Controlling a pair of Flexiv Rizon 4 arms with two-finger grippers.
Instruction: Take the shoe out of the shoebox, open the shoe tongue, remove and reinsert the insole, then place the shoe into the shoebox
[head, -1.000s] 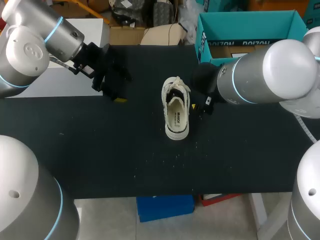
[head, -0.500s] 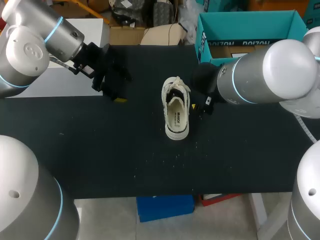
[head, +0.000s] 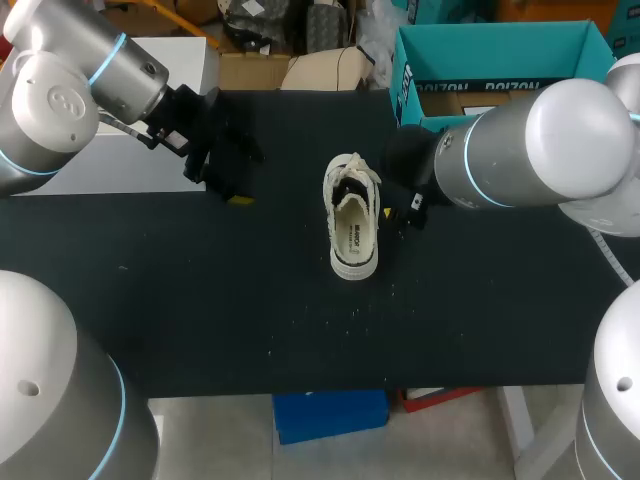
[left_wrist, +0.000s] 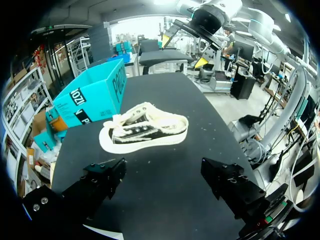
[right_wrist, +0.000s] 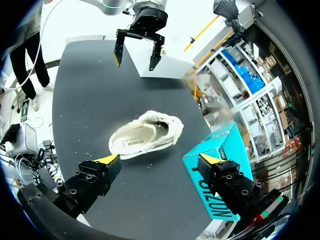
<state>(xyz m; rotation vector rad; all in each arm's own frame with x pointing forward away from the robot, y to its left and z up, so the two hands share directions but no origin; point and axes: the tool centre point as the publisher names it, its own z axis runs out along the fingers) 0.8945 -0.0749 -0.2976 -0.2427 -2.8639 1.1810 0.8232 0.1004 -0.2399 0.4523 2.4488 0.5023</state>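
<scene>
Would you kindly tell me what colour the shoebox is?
The shoebox is teal with black print; the left wrist view shows it best.

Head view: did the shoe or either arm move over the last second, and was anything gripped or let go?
Nothing visibly changed. The shoe lies on the table outside the shoebox as before. The left gripper and right gripper stay open, one on each side of it and clear of it.
</scene>
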